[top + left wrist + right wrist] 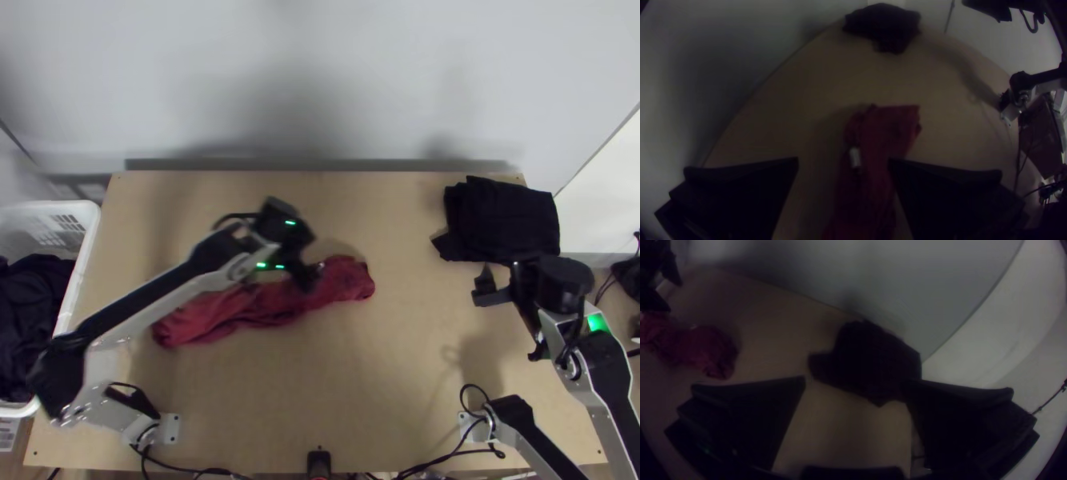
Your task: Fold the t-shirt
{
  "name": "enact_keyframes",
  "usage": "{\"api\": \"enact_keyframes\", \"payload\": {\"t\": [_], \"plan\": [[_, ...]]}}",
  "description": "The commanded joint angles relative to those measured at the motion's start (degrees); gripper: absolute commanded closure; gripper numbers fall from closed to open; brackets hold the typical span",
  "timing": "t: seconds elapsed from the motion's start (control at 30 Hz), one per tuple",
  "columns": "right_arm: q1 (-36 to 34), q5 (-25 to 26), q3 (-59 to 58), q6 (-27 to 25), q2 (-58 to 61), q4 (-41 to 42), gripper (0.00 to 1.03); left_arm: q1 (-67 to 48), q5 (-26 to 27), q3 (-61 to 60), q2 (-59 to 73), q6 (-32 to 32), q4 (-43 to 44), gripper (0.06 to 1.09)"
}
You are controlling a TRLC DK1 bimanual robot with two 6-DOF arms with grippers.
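Note:
A red cloth, likely the t-shirt, lies in a long, narrow, wrinkled strip slanting across the table's left and middle. In the left wrist view the red cloth shows a small whitish tag. My left gripper is over its right part in the top view; between the open fingers of the left gripper the cloth lies beyond, not gripped. My right gripper hangs open at the table's right side, near a dark cloth; the right gripper holds nothing. The red cloth lies far from it.
A black folded cloth lies at the table's back right corner. A white basket with dark cloth inside stands beyond the left edge. Bare table stretches in front of the red cloth. Cables run along the near edge.

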Motion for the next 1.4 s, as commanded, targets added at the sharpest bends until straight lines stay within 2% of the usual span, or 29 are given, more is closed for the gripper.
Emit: {"api": "enact_keyframes", "payload": {"t": [0.0, 0.3, 0.47, 0.7, 0.9, 1.3, 1.37], "plan": [[4.99, -6.24, -0.07, 0.13, 3.10, -1.87, 0.05, 12.28, -0.41, -12.19, -13.07, 6.84, -6.24, 0.11], [15.45, -8.88, 3.89, 0.57, 13.73, -0.99, 0.05, 28.72, -0.41, -27.30, -26.52, 18.53, -12.30, 0.11], [22.04, -8.88, 6.87, 0.57, 20.15, -0.02, 0.05, 36.28, -0.41, -29.50, -28.28, 26.17, -15.03, 0.11], [27.93, -8.88, 9.51, 1.80, 30.79, 3.93, 0.05, 46.03, -0.41, -29.59, -28.63, 32.77, -16.87, 0.11], [33.02, -8.97, 14.43, 2.42, 40.98, 6.83, 0.05, 48.93, -0.15, -30.29, -29.68, 35.40, -18.81, 0.11], [32.32, -12.48, 25.77, 1.19, 58.82, 10.88, 0.07, 51.13, 0.11, -31.26, -30.21, 37.69, -20.21, 0.11], [32.15, -12.48, 27.70, 1.10, 61.37, 11.49, 0.10, 51.48, 0.11, -31.26, -30.30, 37.86, -20.39, 0.11]]}}
